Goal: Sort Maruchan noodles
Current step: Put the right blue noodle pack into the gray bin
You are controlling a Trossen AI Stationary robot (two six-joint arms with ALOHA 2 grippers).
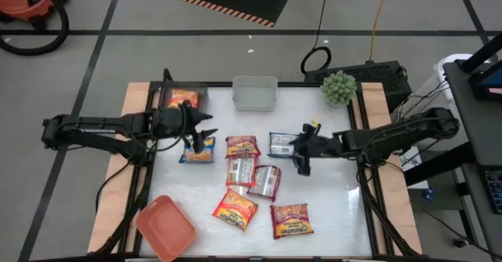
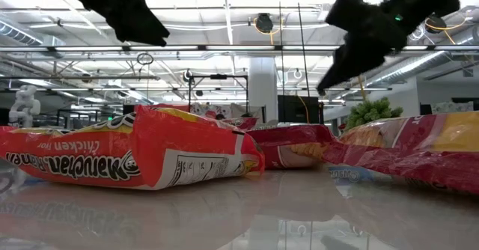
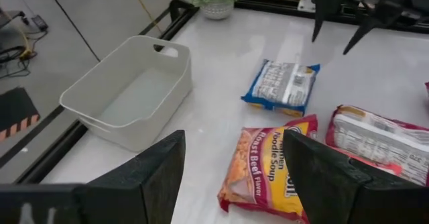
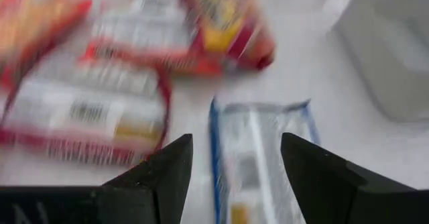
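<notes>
Orange-red noodle packets (image 1: 235,209), salmon-red bin (image 1: 165,227)

Looking straight down from high above on the whole tabletop (image 1: 329,207), with both arms reaching in from the sides. Set at tabletop height and very near an orange packet (image 2: 127,160), facing level across into the room beyond. Riding each wrist and looking close past its own dark fingers (image 3: 154,177): from the left toward a grey bin (image 3: 127,90) and a blue packet (image 3: 281,84), from the right down on what is probably that same blue packet (image 4: 258,157), too blurred to be sure.
</notes>
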